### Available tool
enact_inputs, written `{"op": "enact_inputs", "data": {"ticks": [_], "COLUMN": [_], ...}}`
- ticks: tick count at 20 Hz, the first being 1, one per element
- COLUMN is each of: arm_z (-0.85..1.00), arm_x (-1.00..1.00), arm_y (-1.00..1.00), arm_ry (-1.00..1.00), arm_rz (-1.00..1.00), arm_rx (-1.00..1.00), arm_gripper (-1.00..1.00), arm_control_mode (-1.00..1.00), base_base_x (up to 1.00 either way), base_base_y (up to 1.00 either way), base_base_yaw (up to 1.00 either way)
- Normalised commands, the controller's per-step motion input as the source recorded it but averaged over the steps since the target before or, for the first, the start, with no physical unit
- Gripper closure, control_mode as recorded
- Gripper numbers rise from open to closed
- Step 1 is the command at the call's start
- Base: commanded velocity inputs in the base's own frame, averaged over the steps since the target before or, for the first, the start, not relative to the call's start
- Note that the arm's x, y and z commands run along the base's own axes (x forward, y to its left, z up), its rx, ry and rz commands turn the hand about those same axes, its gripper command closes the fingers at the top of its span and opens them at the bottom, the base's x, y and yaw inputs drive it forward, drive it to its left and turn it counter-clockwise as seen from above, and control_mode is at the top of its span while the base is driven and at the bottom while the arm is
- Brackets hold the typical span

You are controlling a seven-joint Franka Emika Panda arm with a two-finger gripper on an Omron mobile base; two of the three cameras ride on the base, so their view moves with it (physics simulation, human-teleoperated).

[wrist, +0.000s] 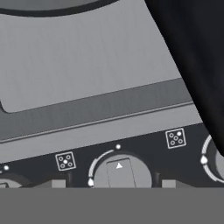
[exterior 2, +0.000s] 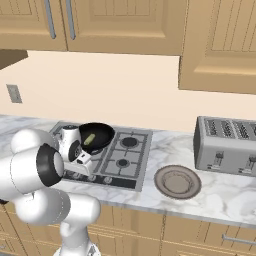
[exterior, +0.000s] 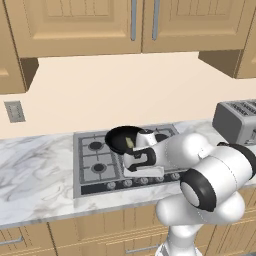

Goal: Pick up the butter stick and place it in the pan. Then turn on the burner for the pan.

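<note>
The black pan (exterior: 117,140) (exterior 2: 98,134) sits on the rear middle burner of the cooktop (exterior: 90,172). The pale yellow butter stick (exterior: 129,143) (exterior 2: 89,139) lies inside it. My gripper (exterior: 143,173) (exterior 2: 83,167) (wrist: 113,184) hangs low over the front knob row, in front of the pan. In the hand view a round knob (wrist: 121,173) stands between my two fingertips (wrist: 56,183). There is a gap on each side of the knob, so the gripper is open. A broad black shape, seemingly the pan's handle (wrist: 192,65), crosses the hand view's right side.
A silver toaster (exterior: 237,120) (exterior 2: 227,145) stands on the marble counter to the right. A flat grey-brown plate (exterior 2: 177,182) lies between the toaster and the cooktop. More knobs (wrist: 214,159) flank the one below me. Wall cabinets hang above.
</note>
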Motion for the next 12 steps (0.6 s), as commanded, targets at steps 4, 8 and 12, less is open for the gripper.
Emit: {"op": "enact_inputs", "data": {"ticks": [4,8,12], "arm_z": [-0.01,-0.04,-0.08], "arm_x": [0.00,-0.01,-0.08], "arm_y": [0.00,0.00,0.00], "arm_ry": [0.00,0.00,0.00], "arm_rz": [0.00,0.03,0.30], "arm_rx": [0.00,0.00,0.00], "arm_gripper": [1.00,1.00,1.00], "arm_control_mode": [-1.00,-1.00,-1.00], "base_base_x": [0.00,0.00,0.00], "base_base_y": [0.00,0.00,0.00], "base_base_yaw": [0.00,0.00,0.00]}}
